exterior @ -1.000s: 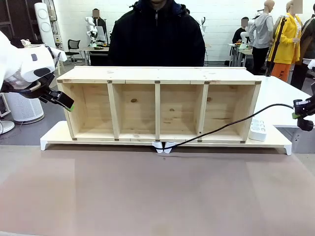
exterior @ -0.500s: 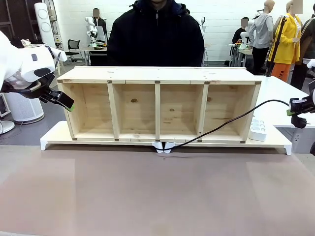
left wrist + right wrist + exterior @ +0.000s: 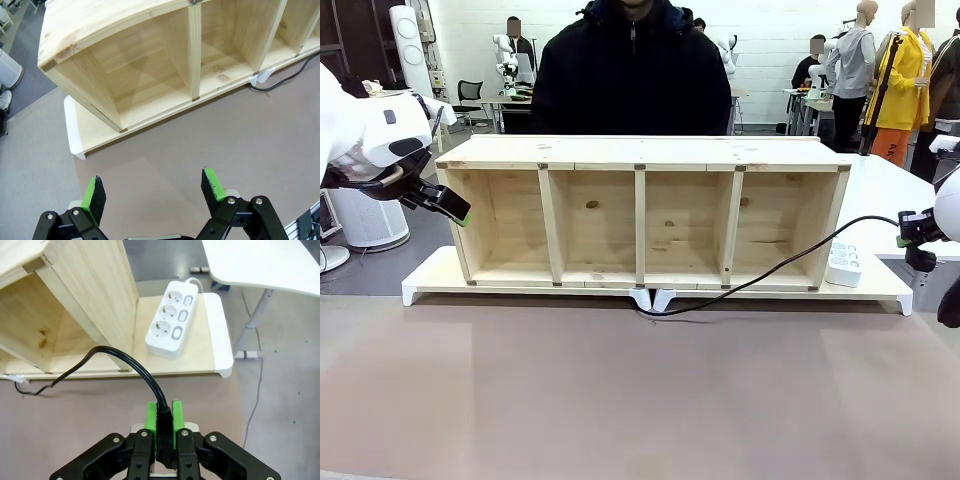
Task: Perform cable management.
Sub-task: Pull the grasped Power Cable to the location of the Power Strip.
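**At the shelf's right end: plug gripped, cord not yet tidied**

Off the right end of the wooden shelf, the right gripper has its fingers pinched tight on the plug end of the black cord. From there the cord rises in a loose arc. It then sags across the front of the rightmost compartment and runs along the table to two small white feet under the shelf's middle.

The white power strip sits just beside the shelf's right end with all three sockets free, so nothing is plugged in yet. To my eye the job is barely begun. The cord hangs slack in front, and routing and plugging it in both look to be left.

The left gripper hovers by the shelf's left end, fingers spread wide and holding nothing. A person stands behind the shelf.
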`<state>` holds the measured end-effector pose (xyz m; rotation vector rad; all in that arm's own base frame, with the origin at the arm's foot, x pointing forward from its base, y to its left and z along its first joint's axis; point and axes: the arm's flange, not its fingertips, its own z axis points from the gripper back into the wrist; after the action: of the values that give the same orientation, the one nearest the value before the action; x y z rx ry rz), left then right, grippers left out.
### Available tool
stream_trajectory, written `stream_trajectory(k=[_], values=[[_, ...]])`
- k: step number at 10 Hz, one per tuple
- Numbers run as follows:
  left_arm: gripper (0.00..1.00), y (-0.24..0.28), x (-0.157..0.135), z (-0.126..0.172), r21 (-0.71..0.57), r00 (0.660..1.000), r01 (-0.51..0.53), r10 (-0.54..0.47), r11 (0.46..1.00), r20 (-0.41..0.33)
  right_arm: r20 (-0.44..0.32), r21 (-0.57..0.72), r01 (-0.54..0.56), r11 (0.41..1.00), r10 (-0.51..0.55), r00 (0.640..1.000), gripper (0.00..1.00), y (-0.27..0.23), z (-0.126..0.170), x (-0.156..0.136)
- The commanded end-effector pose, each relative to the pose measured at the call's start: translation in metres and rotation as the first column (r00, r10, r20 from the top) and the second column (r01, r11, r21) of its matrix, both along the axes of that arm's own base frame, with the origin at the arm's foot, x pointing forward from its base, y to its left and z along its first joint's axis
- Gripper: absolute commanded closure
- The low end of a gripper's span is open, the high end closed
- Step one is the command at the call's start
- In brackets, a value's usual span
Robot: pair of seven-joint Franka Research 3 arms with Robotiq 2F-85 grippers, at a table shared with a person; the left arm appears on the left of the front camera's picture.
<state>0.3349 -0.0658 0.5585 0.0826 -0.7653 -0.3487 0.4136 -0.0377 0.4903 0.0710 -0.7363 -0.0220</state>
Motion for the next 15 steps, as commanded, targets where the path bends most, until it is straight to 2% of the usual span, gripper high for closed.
stream_trajectory(k=[1,2,3,6,7,9,12,15], values=[[0.00,0.000,0.000,0.000,0.003,1.000,-0.002,0.002,1.000,0.002,0.013,-0.005,0.047,0.999,-0.047,0.999,0.85,0.008,0.015,0.021],[0.00,0.000,0.000,0.000,0.003,1.000,-0.002,0.002,1.000,0.002,0.018,0.006,0.056,0.998,-0.056,0.998,0.85,0.013,0.019,0.024],[0.00,0.000,0.000,0.000,0.003,1.000,-0.002,0.002,1.000,0.002,0.004,-0.001,0.013,1.000,-0.013,1.000,0.85,0.004,0.005,0.006],[0.00,0.000,0.000,0.000,0.003,1.000,-0.002,0.002,1.000,0.002,0.004,-0.001,0.013,1.000,-0.013,1.000,0.85,0.004,0.005,0.006],[0.00,0.000,0.000,0.000,0.003,1.000,-0.002,0.002,1.000,0.002,0.002,0.000,0.021,1.000,-0.021,1.000,0.85,0.010,0.007,0.011],[0.00,0.000,0.000,0.000,0.003,1.000,-0.002,0.002,1.000,0.002,-0.022,0.018,0.022,1.000,-0.022,1.000,0.85,-0.008,0.015,0.042],[0.00,0.000,0.000,0.000,0.003,1.000,-0.002,0.002,1.000,0.002,-0.047,-0.035,0.072,0.997,-0.074,0.996,0.85,-0.032,0.036,0.064],[0.00,0.000,0.000,0.000,0.003,1.000,-0.002,0.002,1.000,0.002,-0.043,-0.052,-0.006,0.999,0.004,0.999,0.85,-0.027,0.048,0.088]])
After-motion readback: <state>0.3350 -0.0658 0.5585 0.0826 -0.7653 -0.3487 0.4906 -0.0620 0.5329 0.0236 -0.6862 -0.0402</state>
